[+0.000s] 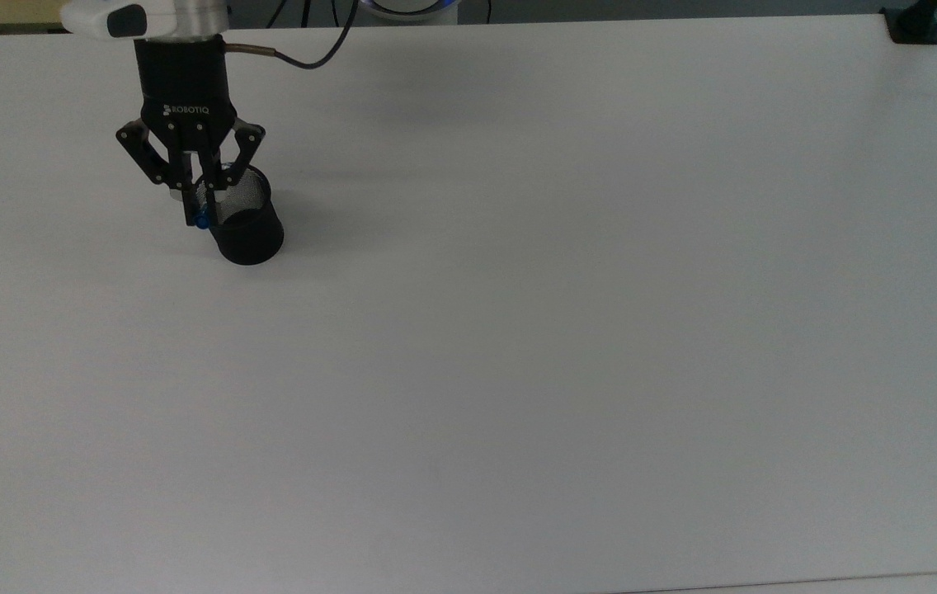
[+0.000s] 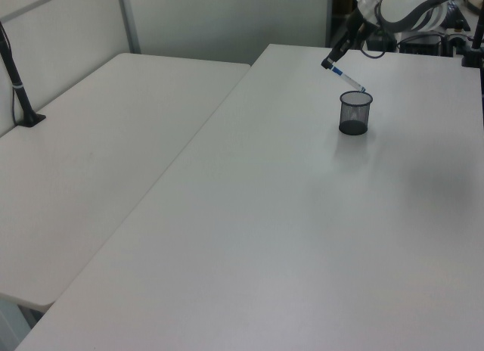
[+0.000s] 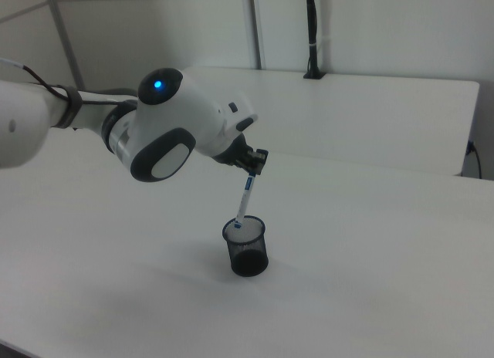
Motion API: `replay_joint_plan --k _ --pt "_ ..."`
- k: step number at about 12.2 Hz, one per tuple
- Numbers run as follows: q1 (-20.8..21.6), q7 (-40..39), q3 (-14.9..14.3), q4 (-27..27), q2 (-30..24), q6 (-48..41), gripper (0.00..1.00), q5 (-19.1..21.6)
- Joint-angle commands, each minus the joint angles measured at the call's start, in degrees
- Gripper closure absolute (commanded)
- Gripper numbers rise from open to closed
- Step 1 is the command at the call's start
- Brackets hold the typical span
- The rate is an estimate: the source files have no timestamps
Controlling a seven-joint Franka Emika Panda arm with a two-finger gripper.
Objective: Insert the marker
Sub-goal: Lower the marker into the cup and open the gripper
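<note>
The pincer, a black two-finger linkage on a white arm, is pressed together on the upper end of the marker, which hangs tilted with its lower tip at the rim of the black mesh cup. In the left view the marker slants down towards the cup, its tip just at the far edge of the mouth. The tilt is the likely hazard: lowered at this slant, the tip could catch the rim or ride down the outside wall, and a light, empty-looking cup might tip or skid on the smooth white table. Let go too soon, the slim, slick plastic barrel could bounce off the wire rim. The cup is a round, see-through lattice with a solid dark base.
</note>
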Motion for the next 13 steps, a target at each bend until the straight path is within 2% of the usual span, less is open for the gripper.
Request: replay_joint_plan --k 1,6,10,11,13 --pt "0.98 -1.88 0.07 -2.21 1.11 5.47 1.00 1.76" --pt "1.07 -3.46 0.07 -4.33 1.02 6.09 1.00 1.76" --pt "1.15 -3.64 0.07 -6.52 1.11 10.04 1.00 1.76" --pt "1.07 -4.34 0.07 -6.53 1.11 9.87 0.95 1.76" --pt "0.54 -4.52 -0.01 -6.44 1.03 9.61 0.78 1.76"
